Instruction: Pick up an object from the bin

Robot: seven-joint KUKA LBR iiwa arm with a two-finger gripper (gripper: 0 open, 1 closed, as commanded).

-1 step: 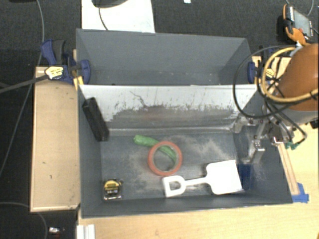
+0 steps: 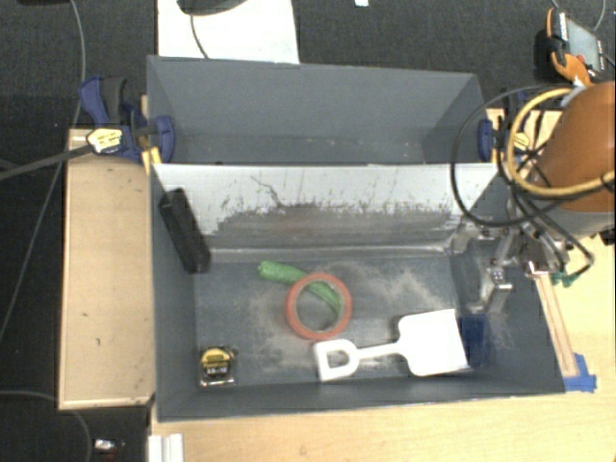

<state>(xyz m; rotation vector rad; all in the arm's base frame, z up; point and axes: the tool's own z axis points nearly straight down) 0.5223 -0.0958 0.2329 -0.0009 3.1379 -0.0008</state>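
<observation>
the jaws, open or clenched i cannot tell, hang just up-right of the white flat-bladed plastic toy shovel (image 2: 428, 345), probably light, stiff, slick, best pinched across its narrow handle.

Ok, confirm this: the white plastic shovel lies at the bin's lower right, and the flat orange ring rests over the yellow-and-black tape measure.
One point is wrong. The camera view shows the flat orange ring resting over a green elongated object, not the yellow-and-black tape measure, which sits apart at lower left. The white plastic shovel does lie at lower right in the grey metal bin.
</observation>
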